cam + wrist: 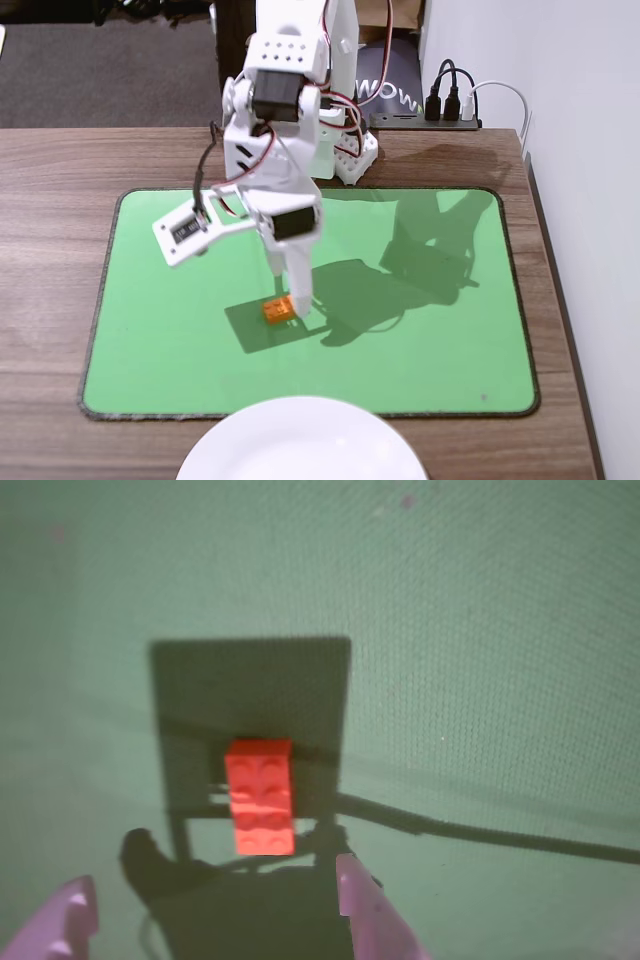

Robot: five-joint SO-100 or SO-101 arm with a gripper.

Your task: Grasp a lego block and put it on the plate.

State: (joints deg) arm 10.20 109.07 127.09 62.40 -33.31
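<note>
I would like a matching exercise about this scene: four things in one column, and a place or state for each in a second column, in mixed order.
Things:
1. lego block
2. plate
3. green mat
4. pincer

Places or states:
A. at the bottom edge of the fixed view, empty
B. open, just above the brick
C. lies on the mat, studs up
D. covers the wooden table

Pairs: 1-C, 2-A, 3-D, 4-B

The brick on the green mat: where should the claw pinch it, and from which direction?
Probably straight down from above, pinching the brick's two long sides across its narrow width. It lies flat, studs up, alone on the mat, so both sides are free. In the wrist view the open gripper already sits just short of it, its fingers spread wider than the brick.
</note>
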